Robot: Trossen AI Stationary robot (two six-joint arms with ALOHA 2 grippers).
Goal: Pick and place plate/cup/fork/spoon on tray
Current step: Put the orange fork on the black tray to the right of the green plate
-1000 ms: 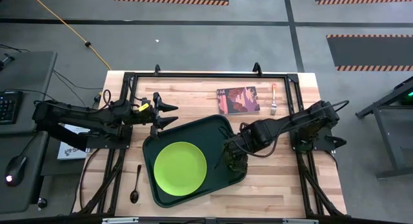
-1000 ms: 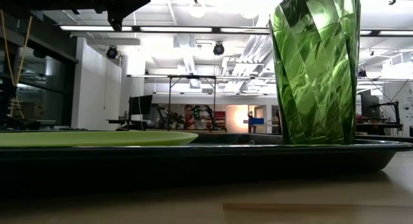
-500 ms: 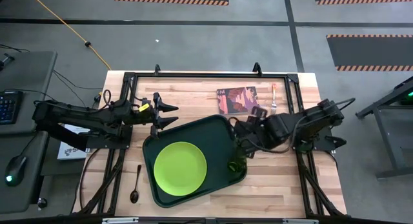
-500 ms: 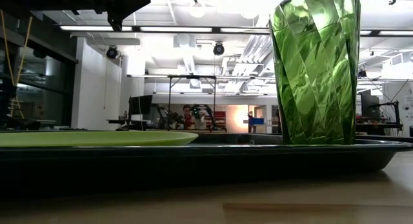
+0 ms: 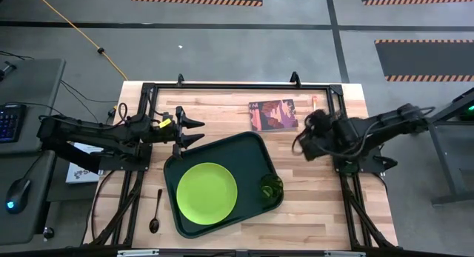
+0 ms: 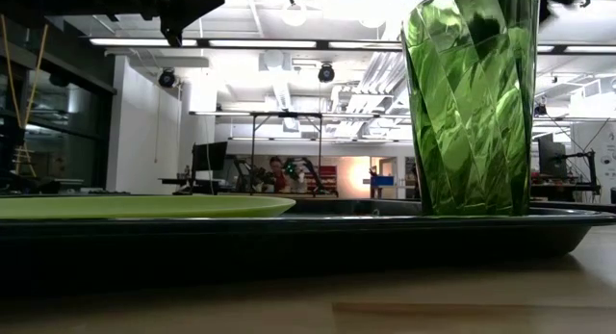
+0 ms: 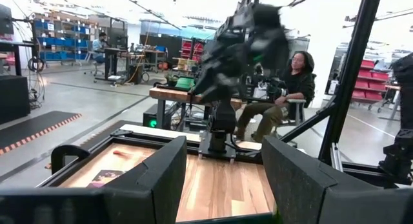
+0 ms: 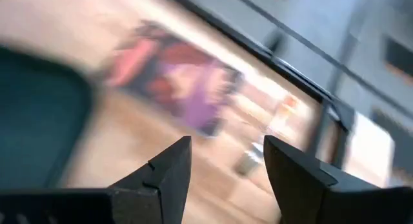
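The lime-green plate [image 5: 207, 190] lies flat in the dark-green tray [image 5: 222, 147], and the dark-green cup [image 5: 271, 187] stands upright in the tray's right part. The cup also shows in the low view [image 6: 470, 103]. The spoon [image 5: 155, 212] lies on the table left of the tray. The fork [image 8: 248, 161] lies at the far right beside the book; in the high view my right arm hides most of it. My right gripper [image 8: 226, 159] is open and empty, above the table right of the tray. My left gripper [image 5: 194, 131] is open and empty, beyond the tray's far left corner.
A reddish picture book [image 5: 273, 114] lies flat at the far side, between the tray and the fork. A black frame [image 5: 222, 87] runs around the table's edges. Bare wood shows right of and in front of the tray.
My right gripper has let go of the cup and drawn back up and toward the table's far right, away from the tray. The cup stays upright in the tray's right part.
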